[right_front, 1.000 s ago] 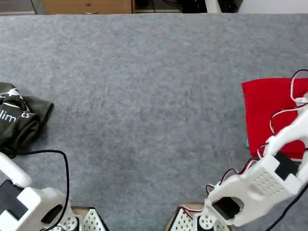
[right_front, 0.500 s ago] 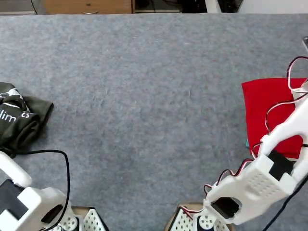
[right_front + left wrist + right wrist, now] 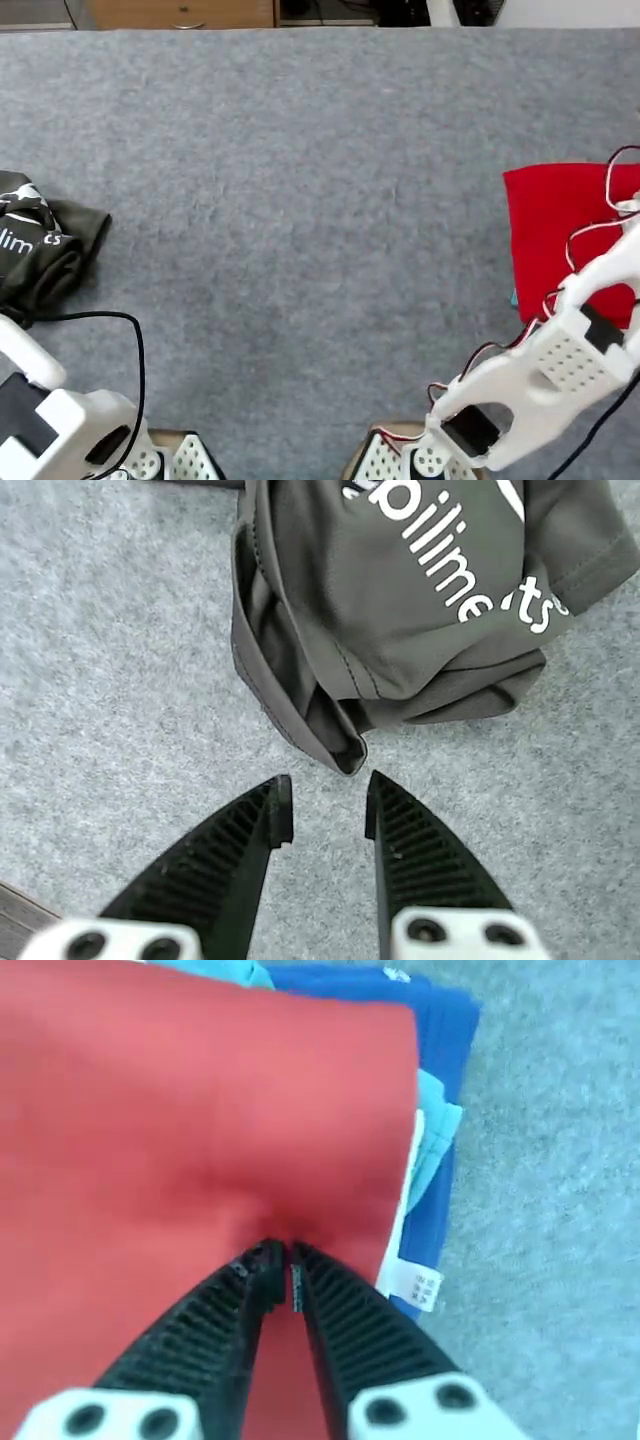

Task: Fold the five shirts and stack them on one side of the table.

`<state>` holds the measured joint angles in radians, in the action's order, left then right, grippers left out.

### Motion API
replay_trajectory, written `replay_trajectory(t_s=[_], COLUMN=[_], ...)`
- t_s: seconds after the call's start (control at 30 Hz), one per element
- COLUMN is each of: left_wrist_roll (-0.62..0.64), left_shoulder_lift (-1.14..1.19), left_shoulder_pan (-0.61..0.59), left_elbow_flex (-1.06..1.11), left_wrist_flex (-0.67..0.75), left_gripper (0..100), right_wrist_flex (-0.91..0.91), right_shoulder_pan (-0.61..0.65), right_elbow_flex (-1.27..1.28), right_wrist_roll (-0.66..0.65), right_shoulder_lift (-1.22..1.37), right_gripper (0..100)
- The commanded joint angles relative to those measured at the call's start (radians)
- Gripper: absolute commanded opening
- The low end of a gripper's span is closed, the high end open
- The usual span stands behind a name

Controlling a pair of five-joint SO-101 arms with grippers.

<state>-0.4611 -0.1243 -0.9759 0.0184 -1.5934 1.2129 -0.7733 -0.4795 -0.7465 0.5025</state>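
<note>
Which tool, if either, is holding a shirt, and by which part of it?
The right tool pinches a pucker in the top layer of the red shirt, near its edge. The left tool is open beside the dark shirt, holding nothing.

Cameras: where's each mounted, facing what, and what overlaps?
High view: fixed overhead, looking down on the grey table; left arm and right arm at the near edge.
Left wrist view: on the left arm, looking past its open left pincer at the dark shirt.
Right wrist view: on the right arm; right pincer shut on the red shirt.
Shared: high view also shows both shirts.
</note>
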Motion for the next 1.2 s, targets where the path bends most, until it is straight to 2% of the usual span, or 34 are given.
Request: replay_trajectory(t_s=[0.0, 0.2, 0.27, 0.5, 0.6, 0.7, 0.9, 1.03, 1.17], left_wrist_roll=[-0.005, -0.014, -0.086, -0.410, -0.436, -0.466, -0.694, -0.781, -0.798], left_shoulder_lift=[-0.042, -0.036, -0.031, -0.030, -0.030, -0.028, 0.042, 0.143, 0.231], left_shoulder_pan=[-0.017, -0.018, -0.012, 0.046, 0.049, 0.051, 0.055, 0.054, 0.049], left_elbow_flex=[-0.018, -0.089, -0.095, 0.028, 0.081, 0.130, 0.170, 0.161, 0.124], left_wrist_flex=[-0.005, -0.002, -0.006, 0.008, 0.083, 0.161, 0.247, 0.307, 0.327], left_gripper=[13, 14, 14, 16, 22, 23, 23, 23, 23], right_wrist_flex=[0.141, 0.470, 0.568, 0.574, 0.574, 0.574, 0.572, 0.569, 0.569], right_shoulder_pan=[0.005, 0.088, 0.124, 0.154, 0.154, 0.148, 0.153, 0.154, 0.154], right_elbow_flex=[-0.093, -0.220, -0.242, -0.113, 0.042, 0.242, 0.593, 0.737, 0.822], right_wrist_roll=[0.018, 0.018, 0.018, 0.143, 0.150, 0.150, 0.149, 0.146, 0.146], right_shoulder_lift=[-0.071, -0.160, -0.180, -0.332, -0.460, -0.619, -0.960, -1.145, -1.274], right_gripper=[2.3, 2.3, 2.3, 2.3, 2.3, 2.3, 2.3, 2.4, 2.4])
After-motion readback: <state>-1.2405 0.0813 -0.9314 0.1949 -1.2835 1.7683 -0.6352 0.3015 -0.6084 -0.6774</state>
